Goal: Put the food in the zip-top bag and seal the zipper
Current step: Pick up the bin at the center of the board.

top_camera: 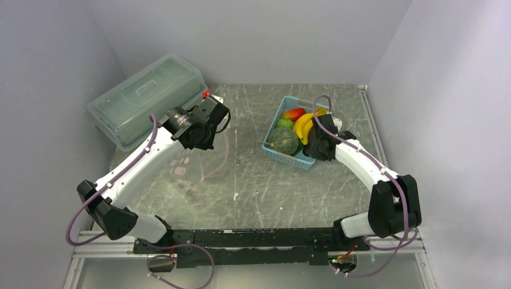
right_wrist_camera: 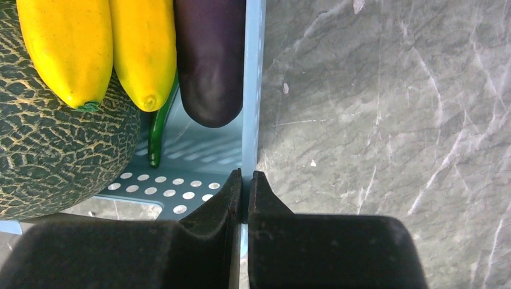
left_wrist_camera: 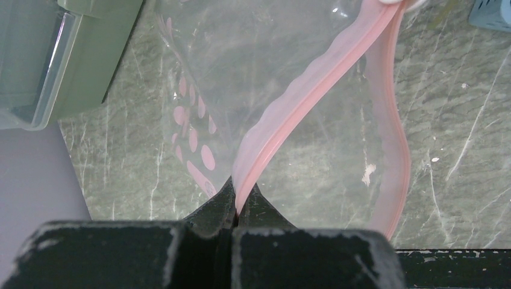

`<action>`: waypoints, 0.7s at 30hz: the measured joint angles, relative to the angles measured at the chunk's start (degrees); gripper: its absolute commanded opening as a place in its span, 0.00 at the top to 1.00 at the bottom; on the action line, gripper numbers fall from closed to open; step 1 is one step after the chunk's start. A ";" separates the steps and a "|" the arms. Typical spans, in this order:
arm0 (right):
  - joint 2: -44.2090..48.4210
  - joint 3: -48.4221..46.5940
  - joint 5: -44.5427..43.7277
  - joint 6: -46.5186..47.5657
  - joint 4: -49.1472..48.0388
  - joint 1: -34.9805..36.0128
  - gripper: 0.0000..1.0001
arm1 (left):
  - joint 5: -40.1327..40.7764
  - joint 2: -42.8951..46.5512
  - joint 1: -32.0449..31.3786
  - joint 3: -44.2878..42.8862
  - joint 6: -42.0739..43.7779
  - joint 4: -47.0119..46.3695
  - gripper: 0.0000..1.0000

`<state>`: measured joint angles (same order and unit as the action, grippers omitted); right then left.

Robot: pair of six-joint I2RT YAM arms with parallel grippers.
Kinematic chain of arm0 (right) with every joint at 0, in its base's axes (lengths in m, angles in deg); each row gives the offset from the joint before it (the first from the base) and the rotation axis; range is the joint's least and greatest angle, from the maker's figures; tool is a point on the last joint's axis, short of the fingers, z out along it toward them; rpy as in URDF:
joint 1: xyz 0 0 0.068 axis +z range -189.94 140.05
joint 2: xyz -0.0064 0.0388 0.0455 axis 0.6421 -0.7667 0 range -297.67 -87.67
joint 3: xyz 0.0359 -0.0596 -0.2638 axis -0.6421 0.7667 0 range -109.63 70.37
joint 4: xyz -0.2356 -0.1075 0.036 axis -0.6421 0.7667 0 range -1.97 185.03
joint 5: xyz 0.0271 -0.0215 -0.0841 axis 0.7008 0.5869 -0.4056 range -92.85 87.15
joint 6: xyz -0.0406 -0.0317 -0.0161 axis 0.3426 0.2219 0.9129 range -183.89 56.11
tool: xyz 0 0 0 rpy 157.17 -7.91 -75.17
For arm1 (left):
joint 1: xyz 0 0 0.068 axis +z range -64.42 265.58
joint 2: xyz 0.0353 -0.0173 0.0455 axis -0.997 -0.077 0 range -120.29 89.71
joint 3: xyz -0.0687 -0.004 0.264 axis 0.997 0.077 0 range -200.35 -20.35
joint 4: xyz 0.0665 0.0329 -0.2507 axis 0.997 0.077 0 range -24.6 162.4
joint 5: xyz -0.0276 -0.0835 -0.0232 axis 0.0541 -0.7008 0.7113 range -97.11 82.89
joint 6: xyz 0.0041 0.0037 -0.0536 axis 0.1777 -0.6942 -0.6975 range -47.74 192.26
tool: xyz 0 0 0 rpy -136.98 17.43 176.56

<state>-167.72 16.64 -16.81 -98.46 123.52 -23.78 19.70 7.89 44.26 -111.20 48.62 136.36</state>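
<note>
The clear zip-top bag with pink dots lies on the table at the left, also seen in the left wrist view. My left gripper is shut on its pink zipper, lifting one lip so the mouth gapes. The food sits in a light-blue basket: yellow bananas, a dull-green netted melon, a small green ball and a red-orange piece. My right gripper is shut on the basket's right wall.
A large translucent lidded box stands at the back left, close to the left gripper. A dark purple eggplant and a thin green chili also lie in the basket. Grey walls enclose the table on three sides.
</note>
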 measured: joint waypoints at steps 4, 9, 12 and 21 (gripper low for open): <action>2.29 0.79 1.31 3.48 -0.02 -0.07 1.00 | 0.00 0.00 0.00 0.00 0.02 0.00 1.00; 6.34 3.45 4.13 7.67 -0.31 -0.07 1.00 | -0.02 0.00 0.00 0.00 0.02 0.00 1.00; 7.48 5.01 5.40 9.62 -0.35 -0.07 1.00 | -0.02 0.00 0.00 0.00 0.02 0.00 1.00; 13.29 8.17 7.08 13.00 0.59 -0.04 1.00 | -0.13 -0.20 0.00 0.00 0.44 -0.07 1.00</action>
<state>-154.43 24.81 -9.73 -85.45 124.11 -23.83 19.57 7.69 44.26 -111.20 49.06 136.29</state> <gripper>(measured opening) 0.044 0.009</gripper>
